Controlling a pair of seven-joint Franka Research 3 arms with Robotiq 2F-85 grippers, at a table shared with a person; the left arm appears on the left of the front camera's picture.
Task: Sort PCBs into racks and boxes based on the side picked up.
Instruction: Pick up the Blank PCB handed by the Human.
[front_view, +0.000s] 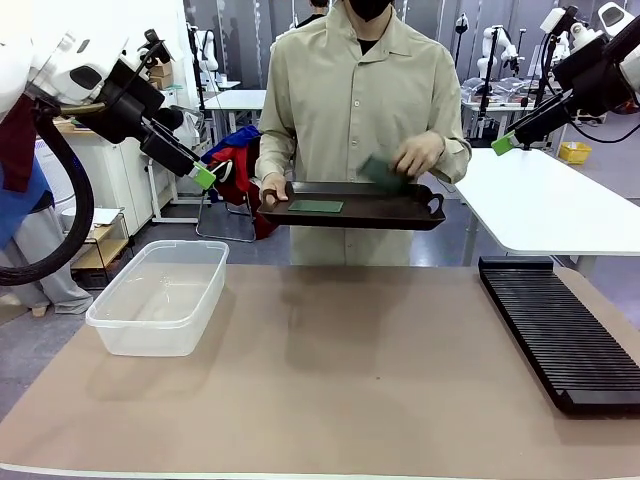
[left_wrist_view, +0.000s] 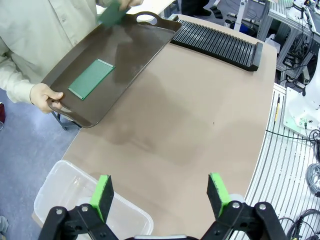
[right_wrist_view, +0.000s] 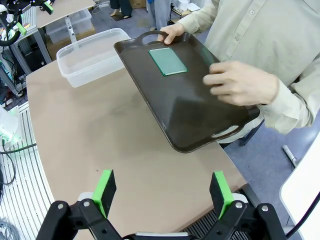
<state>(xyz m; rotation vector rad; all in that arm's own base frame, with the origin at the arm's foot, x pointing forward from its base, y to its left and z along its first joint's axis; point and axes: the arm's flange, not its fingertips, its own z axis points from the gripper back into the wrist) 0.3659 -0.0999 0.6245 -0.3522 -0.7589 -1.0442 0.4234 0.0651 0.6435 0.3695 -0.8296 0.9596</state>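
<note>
A person at the far side holds a dark brown tray above the table edge. One green PCB lies flat on it, also seen in the left wrist view and the right wrist view. The person's other hand holds a second PCB tilted over the tray. The black slotted rack lies at the right. The clear box stands empty at the left. My left gripper hangs open, high at the left; my right gripper hangs open, high at the right. Both are empty.
The brown table mat stretches between box and rack. A white table stands behind at the right. In the left wrist view the rack lies beyond the tray and the box sits near my fingers.
</note>
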